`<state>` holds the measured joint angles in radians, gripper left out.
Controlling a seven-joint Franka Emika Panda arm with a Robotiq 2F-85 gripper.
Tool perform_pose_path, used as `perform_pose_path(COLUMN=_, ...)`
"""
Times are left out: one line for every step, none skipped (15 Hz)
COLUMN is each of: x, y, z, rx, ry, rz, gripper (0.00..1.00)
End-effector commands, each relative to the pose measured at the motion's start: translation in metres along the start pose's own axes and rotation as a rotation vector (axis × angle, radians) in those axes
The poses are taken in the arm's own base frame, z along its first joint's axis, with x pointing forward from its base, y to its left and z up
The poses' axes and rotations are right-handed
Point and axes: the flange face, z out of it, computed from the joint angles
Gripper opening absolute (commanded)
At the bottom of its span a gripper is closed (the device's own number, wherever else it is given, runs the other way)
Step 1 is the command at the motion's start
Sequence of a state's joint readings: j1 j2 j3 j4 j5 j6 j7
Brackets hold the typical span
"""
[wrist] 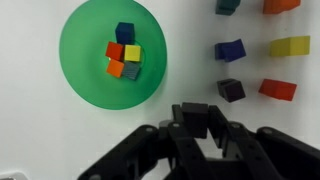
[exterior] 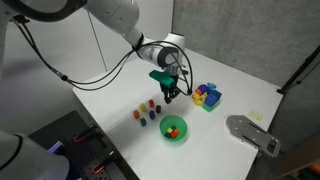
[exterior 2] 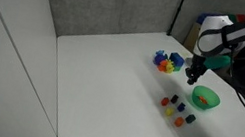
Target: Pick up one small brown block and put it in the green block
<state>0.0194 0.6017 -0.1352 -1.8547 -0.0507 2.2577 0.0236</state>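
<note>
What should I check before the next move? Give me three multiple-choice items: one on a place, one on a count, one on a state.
1. In the wrist view, where does the bowl lie relative to the loose blocks?
A. to their left
B. to their right
C. in their midst

2. How many loose blocks show in the wrist view?
A. two
B. six
C. ten

3. The bowl is:
A. empty
B. holding several blocks
C. upside down

Answers:
1 A: the bowl fills the upper left, and the loose blocks stand in two columns to its right.
2 B: there are three rows of two, with the top pair cut by the picture's edge.
3 B: a cluster of coloured blocks lies at its middle.
</note>
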Motion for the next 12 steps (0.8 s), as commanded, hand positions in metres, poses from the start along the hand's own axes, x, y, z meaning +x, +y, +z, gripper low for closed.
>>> perform_pose_path(x=-0.013, y=0.040, z=0.001, rx=-0.058, ry=-0.064, rz=0.085, gripper=0.11)
perform_pose_path(x=-0.015, y=0.049, z=0.007, rx=-0.068, ry=-0.082, rz=0.100, gripper=0.11)
perform_pose_path(x=-0.017, y=0.059, z=0.014, rx=-0.084, ry=-0.096, rz=0.120, gripper=0.11)
perform_pose_path(x=-0.018, y=0.068, z=0.023, rx=-0.093, ry=-0.114, rz=0.134, gripper=0.11)
perform_pose_path(x=-0.019, y=0.075, z=0.033, rx=-0.103, ry=-0.129, rz=0.150, gripper=0.11)
perform_pose_path(x=-0.021, y=0.080, z=0.041, rx=-0.112, ry=-0.142, rz=0.159, gripper=0.11)
perform_pose_path(x=-0.022, y=0.085, z=0.051, rx=-0.121, ry=-0.156, rz=0.165, gripper=0.11)
perform_pose_path(x=-0.024, y=0.088, z=0.060, rx=-0.132, ry=-0.168, rz=0.170, gripper=0.11)
perform_pose_path(x=-0.025, y=0.091, z=0.067, rx=-0.139, ry=-0.183, rz=0.174, gripper=0.11)
perform_pose_path(x=-0.027, y=0.092, z=0.075, rx=-0.145, ry=-0.197, rz=0.180, gripper=0.11)
perform_pose_path(x=-0.028, y=0.092, z=0.081, rx=-0.147, ry=-0.208, rz=0.181, gripper=0.11)
perform_pose_path(x=-0.029, y=0.092, z=0.084, rx=-0.148, ry=-0.216, rz=0.182, gripper=0.56)
